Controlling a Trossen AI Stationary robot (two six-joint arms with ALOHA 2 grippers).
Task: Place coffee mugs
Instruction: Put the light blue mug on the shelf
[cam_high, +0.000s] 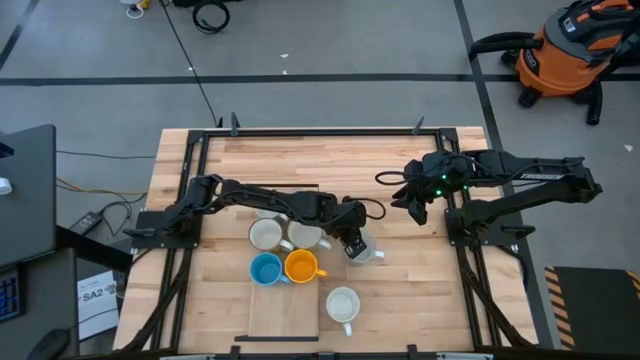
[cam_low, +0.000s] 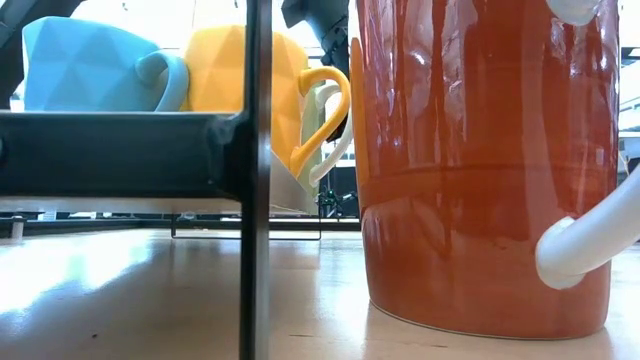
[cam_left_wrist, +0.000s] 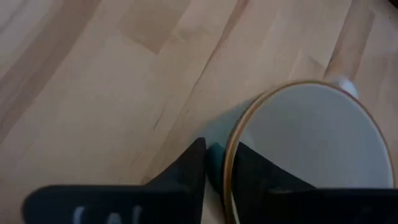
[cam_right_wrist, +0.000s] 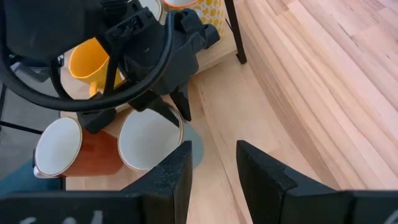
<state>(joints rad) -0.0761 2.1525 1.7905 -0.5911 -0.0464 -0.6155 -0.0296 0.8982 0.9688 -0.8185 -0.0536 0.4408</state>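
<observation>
left gripper (cam_high: 352, 243): reached out to mid-table, over the grey mug (cam_high: 366, 249); one finger inside the rim, one outside, pinching the wall. Left wrist view shows the rim (cam_left_wrist: 231, 155) caught between the two dark fingers (cam_left_wrist: 186, 171).
grip reason: a wall pinch gives hold of a round mug without needing the handle; probably a pickup for placing.
grey mug: upright on the wood, directly under the left gripper, apart from the mug cluster. Right wrist view shows its pale inside (cam_right_wrist: 149, 140) with the left fingers at the rim.
blue mug (cam_high: 266, 268): on the board (cam_high: 284, 315), back toward the left arm's base from the gripper, touching the orange mug (cam_high: 300, 265).
orange mug: beside blue, handle toward the gripper side.
cream mugs (cam_high: 266, 233): two in the row behind blue and orange, close under the left forearm; looks like a grid being filled.
white mug (cam_high: 342, 303): alone, nearer the table's front edge than the gripper; red-brown outside in low view (cam_low: 480, 160). Probably not yet placed.
right gripper (cam_high: 418, 203): waiting near its own side, well apart from the grey mug, fingers parted and empty (cam_right_wrist: 211, 171).
stage: my guess is mid-task, grey mug next to join the group.
risk: a thin wall pinch may tilt the mug on lifting.
</observation>
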